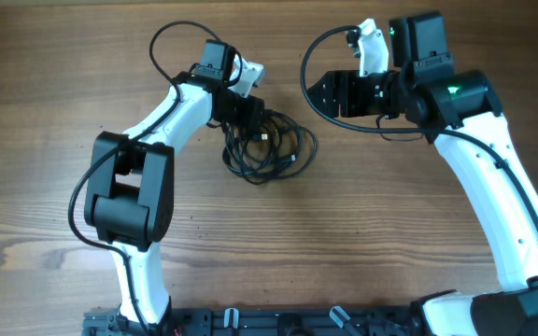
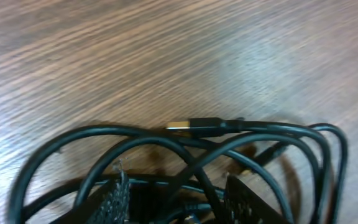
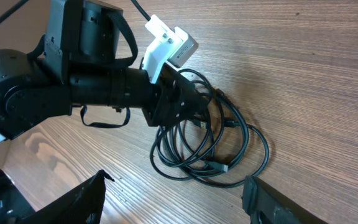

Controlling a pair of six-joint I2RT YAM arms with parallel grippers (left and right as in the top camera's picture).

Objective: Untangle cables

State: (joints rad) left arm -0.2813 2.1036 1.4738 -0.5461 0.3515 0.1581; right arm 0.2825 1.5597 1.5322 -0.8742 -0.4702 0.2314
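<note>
The cables (image 1: 271,147) are thin black cords in a tangled coil at the table's middle. My left gripper (image 1: 250,117) is down on the coil's left edge. In the left wrist view its fingers (image 2: 174,199) are apart, with several strands of the cables (image 2: 241,134) lying between them. A gold-tipped plug (image 2: 182,126) lies just ahead. My right gripper (image 1: 314,93) is open and empty, off the coil to its upper right. In the right wrist view its fingers (image 3: 176,199) frame the cables (image 3: 210,149) and the left gripper (image 3: 182,102).
The wooden table (image 1: 45,112) surrounds the coil. The left arm's own thicker wire (image 1: 171,37) loops behind its wrist, and the right arm's wire (image 1: 311,51) arcs left of its wrist. The arm bases stand at the front edge.
</note>
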